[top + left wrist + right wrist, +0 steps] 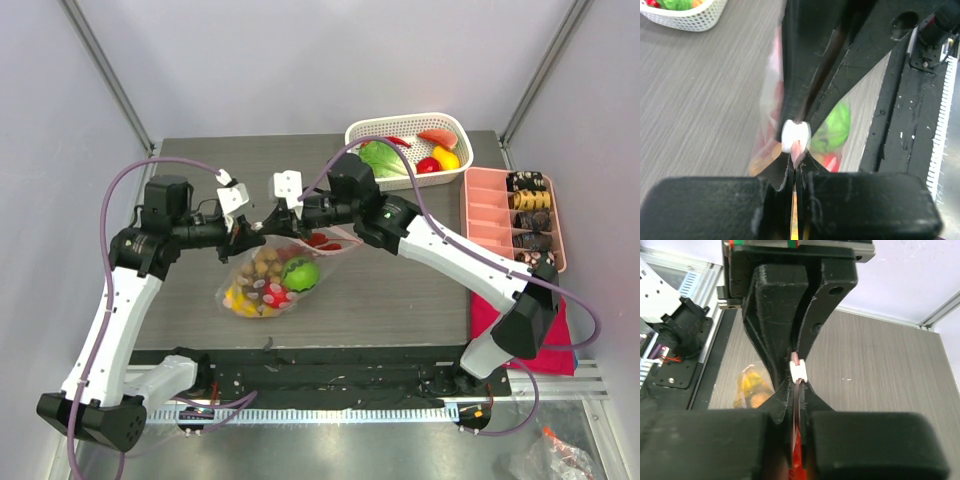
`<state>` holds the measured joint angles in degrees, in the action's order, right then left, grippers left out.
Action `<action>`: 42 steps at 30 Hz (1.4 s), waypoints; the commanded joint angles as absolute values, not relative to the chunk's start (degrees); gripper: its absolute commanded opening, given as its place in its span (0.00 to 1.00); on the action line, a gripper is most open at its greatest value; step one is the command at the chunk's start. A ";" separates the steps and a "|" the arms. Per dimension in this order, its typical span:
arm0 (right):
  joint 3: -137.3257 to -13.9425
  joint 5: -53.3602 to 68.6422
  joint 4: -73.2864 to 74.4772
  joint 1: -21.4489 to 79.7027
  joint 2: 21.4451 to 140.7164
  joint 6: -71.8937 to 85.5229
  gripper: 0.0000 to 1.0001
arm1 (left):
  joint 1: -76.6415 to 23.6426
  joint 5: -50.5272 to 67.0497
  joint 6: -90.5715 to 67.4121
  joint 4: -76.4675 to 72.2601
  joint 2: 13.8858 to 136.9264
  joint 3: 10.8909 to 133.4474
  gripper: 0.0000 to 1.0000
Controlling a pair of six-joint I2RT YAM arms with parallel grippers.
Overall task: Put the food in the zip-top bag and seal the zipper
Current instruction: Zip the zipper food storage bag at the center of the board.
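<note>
Left gripper (pixel 238 231): pressed together, pinching the mouth's left end.
Zip-top bag (pixel 262 285): hung between both grippers, sagging onto the table (pixel 400 300).
Food (pixel 300 273): mostly inside the bag.
Right gripper (pixel 287 220): pinched on the zipper (pixel 797 358).
Basket (pixel 457 124): at the back, right of centre, a few toy pieces inside.
Progress: filling seemingly done; sealing likely underway, closure unconfirmed.

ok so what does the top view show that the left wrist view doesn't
Only the top view: both arms whole, the right claw at the mouth of the bag, the pink tray with dark items, and the full basket.
Only the left wrist view: the left claw close up, its black fingers pressed together on the bag's edge.
Both: the bag with the green fruit inside, part of the basket, and the grey table.
</note>
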<state>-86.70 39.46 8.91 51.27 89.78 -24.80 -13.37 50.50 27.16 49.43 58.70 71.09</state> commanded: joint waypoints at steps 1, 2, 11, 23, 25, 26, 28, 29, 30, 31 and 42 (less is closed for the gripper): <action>-87.98 38.94 8.61 51.77 88.07 -26.36 0.01 | -13.18 51.77 25.06 43.07 56.60 71.19 0.00; -87.54 38.50 8.96 51.77 87.81 -26.72 0.01 | -13.18 51.33 24.53 42.20 56.25 71.02 0.00; -86.92 35.60 11.87 51.24 87.01 -25.41 0.36 | -13.18 51.68 23.03 41.66 54.49 71.46 0.00; -94.48 38.93 10.19 51.68 90.88 -18.90 0.46 | -13.18 53.35 24.78 42.63 55.46 71.46 0.00; -94.40 39.29 10.46 51.94 90.79 -19.16 0.44 | -13.18 53.35 24.70 42.63 55.37 71.54 0.00; -94.39 39.37 10.63 52.12 90.79 -19.33 0.43 | -13.27 53.26 24.44 42.37 55.46 71.54 0.00; -94.22 39.64 11.25 52.12 90.70 -20.04 0.43 | -13.18 53.00 23.56 41.84 55.72 71.63 0.00; -94.13 39.64 11.34 52.12 90.70 -20.39 0.42 | -13.18 53.09 23.47 41.92 55.72 71.72 0.00; -94.04 39.64 11.60 52.21 90.70 -20.83 0.42 | -13.18 53.26 23.38 42.01 55.81 71.81 0.00; -94.13 39.55 11.69 52.21 90.79 -21.00 0.41 | -13.27 53.35 23.47 41.92 55.72 71.81 0.00; -92.12 38.24 13.45 52.21 89.30 -23.99 0.01 | -13.18 52.38 22.77 41.22 54.67 71.72 0.00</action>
